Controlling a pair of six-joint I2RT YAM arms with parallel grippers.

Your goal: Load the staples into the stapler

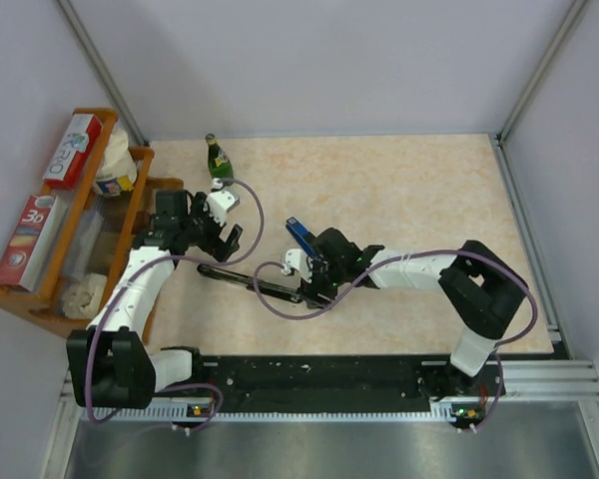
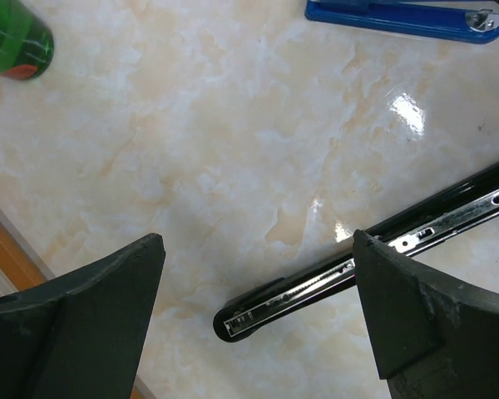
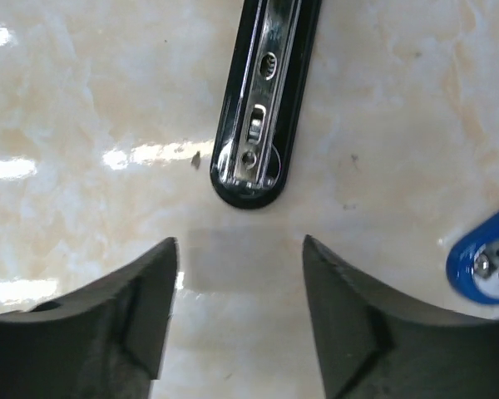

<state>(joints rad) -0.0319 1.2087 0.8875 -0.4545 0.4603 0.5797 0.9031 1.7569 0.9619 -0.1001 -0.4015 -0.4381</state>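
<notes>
1. The left gripper (image 2: 258, 241) is spread as wide as it goes and holds nothing. Its fingers (image 2: 83, 320) hover well above the table near the rounded end of the black stapler (image 2: 283, 295) without touching it, so they are not placed to clamp it.

2. The right gripper (image 3: 239, 245) is partly open and also empty. Its fingers (image 3: 349, 324) point at the other end of the black stapler (image 3: 258, 108), which lies just ahead of the tips and clear of them.

3. The black stapler (image 1: 250, 281) lies flat on the table (image 1: 399, 200) between the two grippers, with its metal channel facing up. That side being up suits loading, and one gripper near each end lets either arm steady it.

4. A blue stapler (image 1: 301, 238) lies just beyond the right gripper (image 1: 309, 279), apart from the black one. I judge the black one to be the stapler in hand, since both arms attend to it.

5. The staples show in no view. I cannot tell where they are, and no strip is seen in the channel.

6. Farther out, a green bottle (image 1: 218, 160) stands behind the left gripper (image 1: 225, 235). A wooden shelf (image 1: 143, 185) of boxes sits at the table's left edge, out of the way.
</notes>
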